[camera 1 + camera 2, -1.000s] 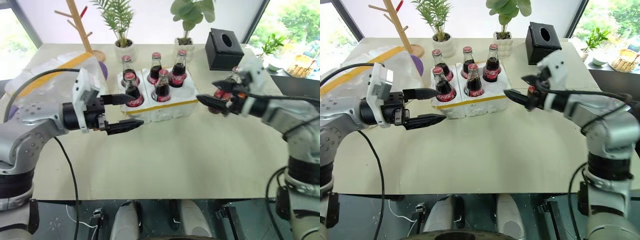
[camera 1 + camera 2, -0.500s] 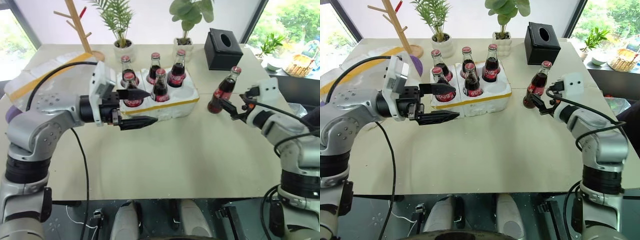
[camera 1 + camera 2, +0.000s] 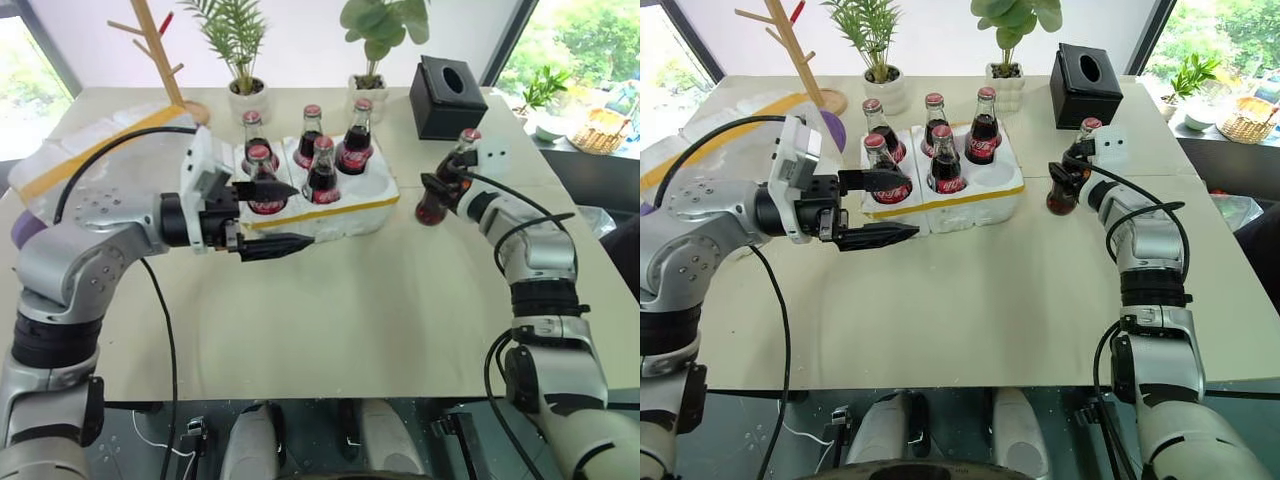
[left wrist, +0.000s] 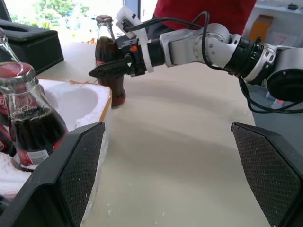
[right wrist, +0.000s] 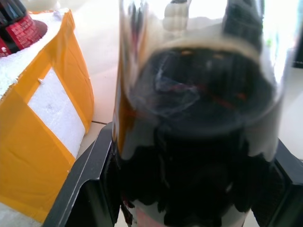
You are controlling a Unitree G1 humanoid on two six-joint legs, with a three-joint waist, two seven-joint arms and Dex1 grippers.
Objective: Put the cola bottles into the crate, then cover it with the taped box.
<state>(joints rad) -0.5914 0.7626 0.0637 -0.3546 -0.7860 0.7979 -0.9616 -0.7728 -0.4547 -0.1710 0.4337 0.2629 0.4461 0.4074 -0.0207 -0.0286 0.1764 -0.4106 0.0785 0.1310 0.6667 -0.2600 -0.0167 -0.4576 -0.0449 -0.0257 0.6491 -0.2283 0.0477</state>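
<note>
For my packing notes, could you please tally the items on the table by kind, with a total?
Small glass cola bottles with red caps: 6, namely 5 in the crate and 1 on the table
White styrofoam crate with yellow tape band: 1
Large white styrofoam taped box: 1
Black tissue box: 1
Potted plants in white pots: 2
Wooden peg stand: 1
Total: at least 12
</note>
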